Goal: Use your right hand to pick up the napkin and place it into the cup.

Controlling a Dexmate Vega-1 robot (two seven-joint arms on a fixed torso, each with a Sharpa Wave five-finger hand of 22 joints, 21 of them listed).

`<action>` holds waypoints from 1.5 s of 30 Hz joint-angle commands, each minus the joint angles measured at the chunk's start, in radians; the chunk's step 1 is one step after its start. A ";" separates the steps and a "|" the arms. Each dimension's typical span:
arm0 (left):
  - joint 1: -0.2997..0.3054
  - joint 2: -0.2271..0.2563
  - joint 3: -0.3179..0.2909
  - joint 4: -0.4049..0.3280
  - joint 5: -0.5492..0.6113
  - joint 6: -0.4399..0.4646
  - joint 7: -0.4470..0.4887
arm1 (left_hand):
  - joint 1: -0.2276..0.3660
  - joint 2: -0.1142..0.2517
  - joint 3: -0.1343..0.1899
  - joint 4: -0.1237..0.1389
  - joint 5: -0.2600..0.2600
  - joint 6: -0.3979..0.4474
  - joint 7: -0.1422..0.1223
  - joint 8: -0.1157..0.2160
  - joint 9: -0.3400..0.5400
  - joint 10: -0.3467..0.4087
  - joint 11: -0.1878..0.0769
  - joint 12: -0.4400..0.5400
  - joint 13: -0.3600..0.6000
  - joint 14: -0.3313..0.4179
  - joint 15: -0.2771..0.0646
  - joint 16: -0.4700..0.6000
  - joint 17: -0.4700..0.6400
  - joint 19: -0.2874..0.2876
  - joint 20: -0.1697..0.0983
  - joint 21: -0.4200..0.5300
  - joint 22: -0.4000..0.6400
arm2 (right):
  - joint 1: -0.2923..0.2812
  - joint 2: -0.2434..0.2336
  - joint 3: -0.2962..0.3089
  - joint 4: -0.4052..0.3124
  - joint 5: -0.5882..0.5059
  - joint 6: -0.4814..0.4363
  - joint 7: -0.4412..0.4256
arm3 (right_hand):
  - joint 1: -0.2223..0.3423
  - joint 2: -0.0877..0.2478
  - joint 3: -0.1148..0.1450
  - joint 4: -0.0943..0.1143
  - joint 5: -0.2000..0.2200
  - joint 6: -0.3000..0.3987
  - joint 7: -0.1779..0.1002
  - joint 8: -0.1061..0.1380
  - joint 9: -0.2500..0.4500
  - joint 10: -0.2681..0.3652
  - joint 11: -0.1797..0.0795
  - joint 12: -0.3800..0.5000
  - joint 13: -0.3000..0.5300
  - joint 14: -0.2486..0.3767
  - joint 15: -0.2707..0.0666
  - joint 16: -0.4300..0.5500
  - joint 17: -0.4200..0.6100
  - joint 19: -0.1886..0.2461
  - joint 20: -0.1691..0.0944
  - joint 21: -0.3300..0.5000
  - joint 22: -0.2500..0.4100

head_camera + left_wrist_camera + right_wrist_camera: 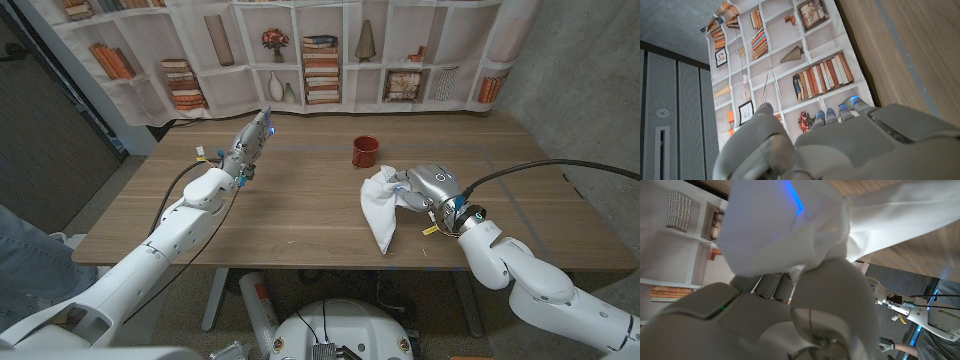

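Note:
My right hand [424, 187] grips a white napkin [380, 207] a little above the table, and the cloth hangs down from the fingers toward the near edge. In the right wrist view the napkin [805, 225] bunches over the fingers of that hand [805, 315]. A red cup [364, 151] stands upright on the wooden table [300, 215], a short way beyond the napkin and slightly to its left. My left hand [250, 143] is raised over the table's far left part, fingers straight and together, holding nothing; the left wrist view shows its back [850, 145].
A printed bookshelf backdrop [300, 55] hangs behind the table's far edge. A black cable [540, 168] runs from my right wrist toward the right. A person's leg in jeans [25, 250] is at the left edge.

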State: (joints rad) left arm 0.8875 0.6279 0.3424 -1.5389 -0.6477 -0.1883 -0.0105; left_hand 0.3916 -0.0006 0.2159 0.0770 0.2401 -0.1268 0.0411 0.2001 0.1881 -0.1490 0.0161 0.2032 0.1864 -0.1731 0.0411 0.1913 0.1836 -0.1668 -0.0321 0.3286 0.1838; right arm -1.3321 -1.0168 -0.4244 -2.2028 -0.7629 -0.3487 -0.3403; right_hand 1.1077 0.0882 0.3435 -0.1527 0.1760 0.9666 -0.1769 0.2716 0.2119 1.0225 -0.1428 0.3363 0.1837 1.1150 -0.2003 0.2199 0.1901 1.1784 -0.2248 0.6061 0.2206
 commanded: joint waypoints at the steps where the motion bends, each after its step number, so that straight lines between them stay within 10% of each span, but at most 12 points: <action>1: 0.003 0.014 -0.004 -0.015 0.005 0.000 -0.005 | 0.000 0.009 -0.004 0.000 0.000 -0.007 0.001 -0.002 0.003 -0.003 0.000 0.001 0.002 -0.023 0.006 0.000 0.004 -0.090 0.003 -0.002 0.002 | 0.013 0.011 0.014 -0.021 -0.027 -0.011 0.005 | 0.006 0.014 0.003 0.006 0.003 0.010 0.003 -0.003 0.005 0.015 -0.002 -0.002 0.006 0.019 -0.029 -0.006 0.004 0.013 0.000 0.008 0.002; 45: 0.039 0.032 -0.018 -0.042 -0.001 0.008 0.012 | 0.003 0.013 -0.008 -0.002 -0.003 -0.006 0.003 -0.001 0.003 -0.003 -0.001 0.001 0.002 -0.023 0.006 0.000 0.004 -0.087 0.003 -0.011 0.002 | 0.156 0.035 0.035 -0.011 -0.023 0.051 0.121 | 0.014 0.017 0.002 0.008 0.000 0.020 0.003 -0.017 0.006 0.038 -0.008 -0.021 0.008 0.053 -0.030 -0.011 0.007 0.010 -0.001 0.057 0.020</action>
State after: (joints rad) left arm 0.9168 0.6527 0.3302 -1.5688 -0.6475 -0.1899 -0.0076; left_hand 0.3927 0.0004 0.2134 0.0745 0.2403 -0.1268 0.0411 0.2001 0.1882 -0.1490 0.0162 0.2032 0.1864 -0.1731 0.0411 0.1913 0.1836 -0.1667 -0.0321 0.3210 0.1837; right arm -1.2227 -0.9924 -0.3867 -2.2309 -0.7921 -0.3176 -0.2451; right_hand 1.1078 0.0883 0.3418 -0.1516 0.1697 0.9792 -0.1750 0.2544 0.2176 1.0381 -0.1409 0.3192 0.1893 1.1419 -0.2058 0.2120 0.1931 1.1929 -0.2213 0.6561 0.2366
